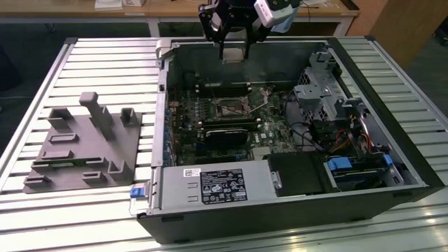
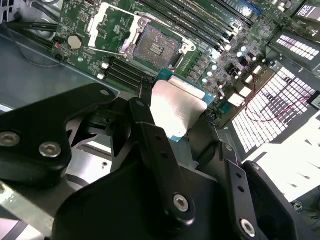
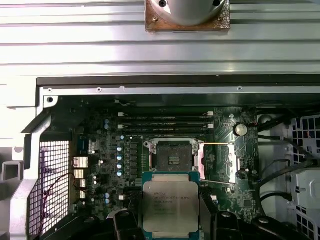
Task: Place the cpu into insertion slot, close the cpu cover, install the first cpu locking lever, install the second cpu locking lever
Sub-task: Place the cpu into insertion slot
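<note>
My gripper point(image 1: 234, 50) hangs over the back of the open computer case, shut on the cpu point(image 1: 234, 59). In both wrist views the cpu point(image 3: 170, 202) point(image 2: 177, 107) is a silvery square chip with a green edge, clamped between the black fingers point(image 3: 126, 225). The insertion slot point(image 3: 173, 157) point(image 2: 157, 47) point(image 1: 229, 106) lies bare below it on the green board, dark in the centre. Beside the slot the cpu cover point(image 3: 218, 161) point(image 2: 111, 27) is swung open. Thin locking levers point(image 3: 220, 145) stand released along the cover's edges.
The case wall point(image 1: 162, 94) and the drive cage point(image 1: 322, 97) flank the board. A black card point(image 1: 227, 137) and the power supply point(image 1: 217, 184) sit nearer the front. A grey fixture block point(image 1: 84, 142) stands on the slatted table point(image 1: 105, 63) at the exterior view's left.
</note>
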You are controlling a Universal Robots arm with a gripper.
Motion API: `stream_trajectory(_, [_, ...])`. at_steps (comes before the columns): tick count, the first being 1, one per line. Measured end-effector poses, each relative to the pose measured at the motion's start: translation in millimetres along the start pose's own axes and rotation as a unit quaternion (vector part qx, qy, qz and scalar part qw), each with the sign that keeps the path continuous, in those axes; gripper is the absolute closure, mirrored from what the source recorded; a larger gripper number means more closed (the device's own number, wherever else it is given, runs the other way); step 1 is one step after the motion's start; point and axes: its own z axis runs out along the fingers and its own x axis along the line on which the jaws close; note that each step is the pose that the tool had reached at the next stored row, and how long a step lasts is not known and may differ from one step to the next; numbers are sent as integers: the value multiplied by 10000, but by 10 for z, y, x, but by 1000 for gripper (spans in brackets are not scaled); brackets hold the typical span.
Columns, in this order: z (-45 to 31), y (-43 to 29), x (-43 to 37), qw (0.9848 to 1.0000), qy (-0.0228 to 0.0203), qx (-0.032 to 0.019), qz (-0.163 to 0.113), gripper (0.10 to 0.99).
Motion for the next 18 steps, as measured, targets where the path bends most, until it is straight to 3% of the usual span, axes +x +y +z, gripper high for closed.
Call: stream_trajectory(18, [71, -7, -1, 10000, 0, 7, 0, 549])
